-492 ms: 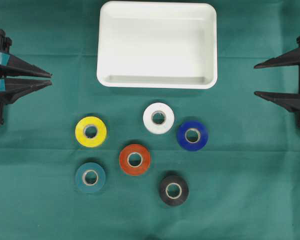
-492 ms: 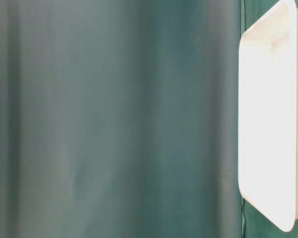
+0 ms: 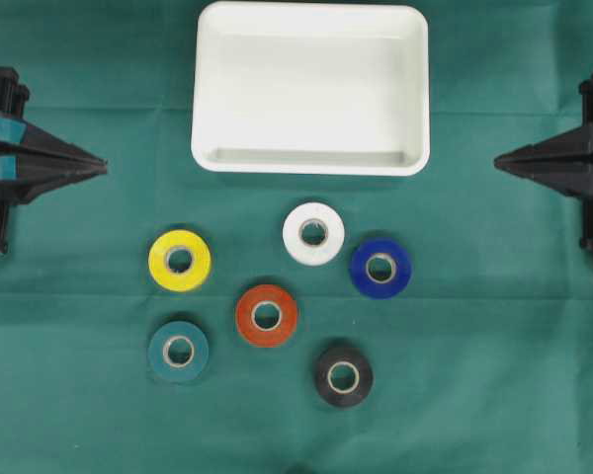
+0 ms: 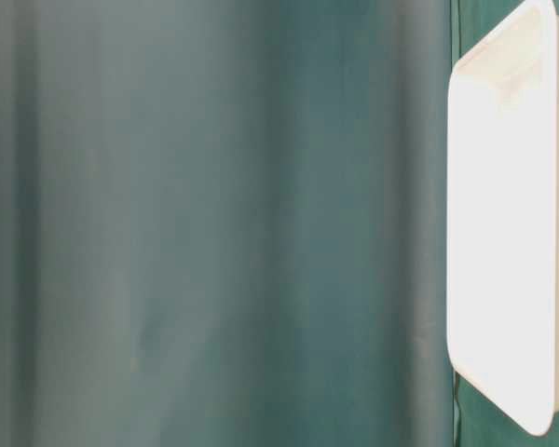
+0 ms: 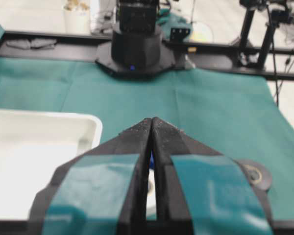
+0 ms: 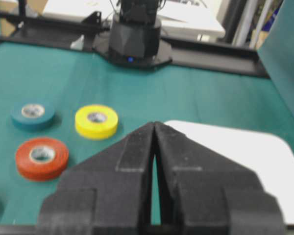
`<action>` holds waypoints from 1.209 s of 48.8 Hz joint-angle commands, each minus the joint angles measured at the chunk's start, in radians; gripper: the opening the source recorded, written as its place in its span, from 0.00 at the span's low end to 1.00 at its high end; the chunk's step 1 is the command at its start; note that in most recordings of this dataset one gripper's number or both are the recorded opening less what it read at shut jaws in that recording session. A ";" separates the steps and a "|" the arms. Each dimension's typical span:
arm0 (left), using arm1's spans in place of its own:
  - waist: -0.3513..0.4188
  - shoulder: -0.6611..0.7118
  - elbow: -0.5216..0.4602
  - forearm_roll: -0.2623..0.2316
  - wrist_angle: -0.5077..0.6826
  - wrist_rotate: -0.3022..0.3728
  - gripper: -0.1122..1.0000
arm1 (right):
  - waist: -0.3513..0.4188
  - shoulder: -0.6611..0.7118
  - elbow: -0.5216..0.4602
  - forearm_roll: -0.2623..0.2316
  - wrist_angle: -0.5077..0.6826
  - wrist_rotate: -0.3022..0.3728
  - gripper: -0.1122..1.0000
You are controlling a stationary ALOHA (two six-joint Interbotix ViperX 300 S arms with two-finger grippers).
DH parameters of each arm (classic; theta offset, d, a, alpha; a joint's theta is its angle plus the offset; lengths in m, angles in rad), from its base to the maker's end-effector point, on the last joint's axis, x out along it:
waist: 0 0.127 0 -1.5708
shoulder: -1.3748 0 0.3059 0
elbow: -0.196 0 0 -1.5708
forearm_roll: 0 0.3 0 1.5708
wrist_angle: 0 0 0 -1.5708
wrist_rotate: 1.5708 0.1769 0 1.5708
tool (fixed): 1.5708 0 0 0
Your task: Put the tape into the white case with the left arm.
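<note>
Tape rolls (image 3: pixel 267 315) and white case (image 3: pixel 310 158) carry no readable writing.

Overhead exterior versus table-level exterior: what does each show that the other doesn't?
Only the overhead view shows the six tape rolls: yellow tape, white tape, blue tape, orange tape, teal tape, black tape, plus the shut left gripper and right gripper. Only the table-level view shows blurred green cloth up close. Both show the white case.

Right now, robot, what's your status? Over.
Left claw shut, right claw shut, both holding nothing. Six tape rolls on cloth, white case has nothing in it. Nothing between them.
</note>
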 commanded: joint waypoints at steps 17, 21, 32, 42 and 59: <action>-0.012 0.006 0.081 -0.002 -0.005 0.000 0.12 | -0.002 -0.018 0.144 -0.048 0.000 -0.002 0.02; -0.012 0.008 0.086 0.000 -0.003 0.003 0.19 | -0.003 -0.032 0.167 -0.060 0.009 -0.002 0.02; -0.012 0.006 0.097 0.000 0.034 0.008 0.66 | -0.002 -0.063 0.215 -0.066 0.071 -0.002 0.02; -0.012 0.006 0.092 0.000 0.060 0.005 0.87 | -0.002 -0.091 0.230 -0.066 0.132 -0.002 0.02; -0.012 0.008 0.071 -0.002 0.067 0.008 0.88 | -0.002 -0.107 0.230 -0.067 0.138 -0.002 0.02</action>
